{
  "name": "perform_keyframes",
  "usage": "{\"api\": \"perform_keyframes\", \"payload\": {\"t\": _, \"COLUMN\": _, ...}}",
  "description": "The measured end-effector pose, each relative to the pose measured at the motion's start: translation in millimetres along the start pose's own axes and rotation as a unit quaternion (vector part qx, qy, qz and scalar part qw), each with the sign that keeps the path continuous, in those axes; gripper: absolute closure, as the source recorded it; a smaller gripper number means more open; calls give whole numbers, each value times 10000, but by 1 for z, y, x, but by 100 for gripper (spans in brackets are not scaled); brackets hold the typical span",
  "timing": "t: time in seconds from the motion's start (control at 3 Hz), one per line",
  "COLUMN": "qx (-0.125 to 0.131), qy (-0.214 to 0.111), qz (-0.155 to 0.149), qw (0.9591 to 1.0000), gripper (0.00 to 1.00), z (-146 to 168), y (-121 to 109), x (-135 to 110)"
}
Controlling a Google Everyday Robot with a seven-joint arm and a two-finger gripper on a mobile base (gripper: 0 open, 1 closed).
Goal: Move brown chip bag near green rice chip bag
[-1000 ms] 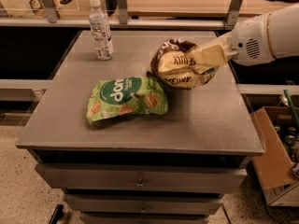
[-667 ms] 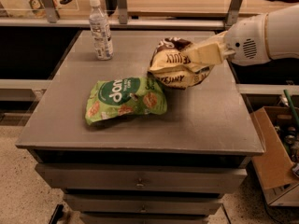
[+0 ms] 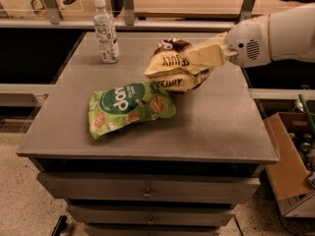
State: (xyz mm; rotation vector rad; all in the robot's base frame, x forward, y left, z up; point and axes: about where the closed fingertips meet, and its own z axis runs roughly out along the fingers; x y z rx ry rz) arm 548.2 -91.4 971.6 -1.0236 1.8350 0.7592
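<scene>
The brown chip bag [image 3: 172, 68], dark brown on top and tan-yellow below, hangs tilted just above the grey cabinet top [image 3: 206, 122], right of centre. My gripper [image 3: 199, 58] comes in from the right on a white arm and is starting to open on the bag's right side. The green rice chip bag [image 3: 129, 106] lies flat on the cabinet top, just left of and in front of the brown bag. Their nearest edges almost touch.
A clear water bottle [image 3: 106, 31] with a white cap stands at the back left of the cabinet top. An open cardboard box [image 3: 290, 166] sits on the floor to the right. Drawers run below the front edge. A shelf rail runs behind.
My gripper has carried the brown chip bag to the left and a little forward, closer to the green bag. The green bag has shifted and turned a little; the bottle has not moved.
</scene>
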Motion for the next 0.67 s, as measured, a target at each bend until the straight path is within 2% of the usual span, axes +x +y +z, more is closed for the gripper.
{"api": "perform_keyframes", "payload": {"t": 0.33, "qx": -181, "qy": 95, "qz": -37, "qw": 9998, "gripper": 60, "z": 6, "y": -1, "x": 0}}
{"api": "perform_keyframes", "payload": {"t": 0.67, "qx": -202, "qy": 99, "qz": -50, "qw": 9997, "gripper": 36, "z": 7, "y": 0, "x": -1}}
